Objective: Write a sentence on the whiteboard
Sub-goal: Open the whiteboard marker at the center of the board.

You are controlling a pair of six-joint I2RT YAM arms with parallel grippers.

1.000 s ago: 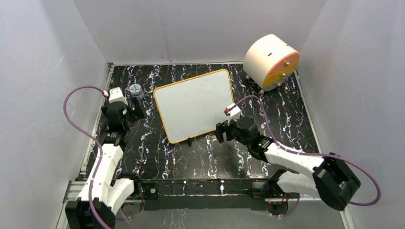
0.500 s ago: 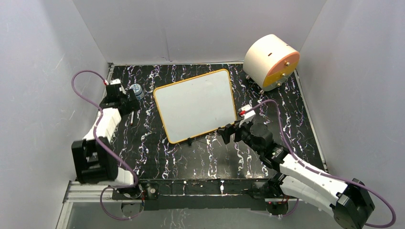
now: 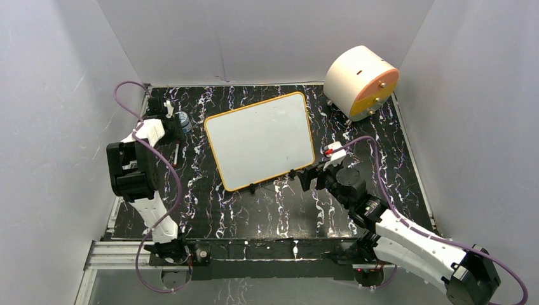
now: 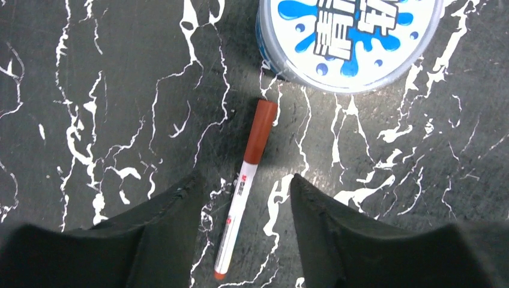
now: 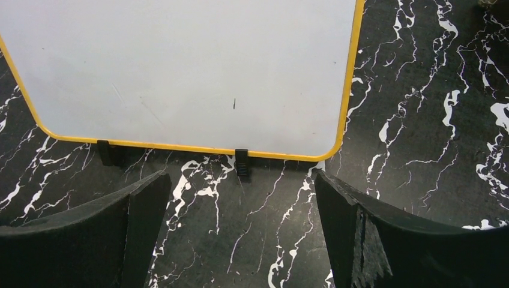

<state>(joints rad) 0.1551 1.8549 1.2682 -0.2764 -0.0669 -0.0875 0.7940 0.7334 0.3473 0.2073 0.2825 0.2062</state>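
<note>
The whiteboard (image 3: pixel 260 140) lies flat at the table's middle, framed in orange-yellow; its near edge with black clip feet fills the top of the right wrist view (image 5: pixel 180 66). No sentence shows on it, only a tiny dark tick. A white marker (image 4: pixel 243 192) with a red-brown cap lies on the table left of the board (image 3: pixel 175 154). My left gripper (image 4: pixel 246 179) hangs over it, fingers either side of the barrel with a gap on each side, open. My right gripper (image 5: pixel 241 180) stands wide open over bare table, just short of the board's near right corner (image 3: pixel 305 176).
A round tub (image 4: pixel 348 36) with a blue-and-white lid stands just beyond the marker's cap, near the board's far left corner (image 3: pixel 182 120). A peach-and-orange drum (image 3: pixel 361 81) sits at the back right. Grey walls close in the black marbled table (image 3: pixel 273 210).
The left arm came down at the far left, over the marker, its jaws narrowing around it. The right gripper rose a little at the board's near edge and opened fully.
</note>
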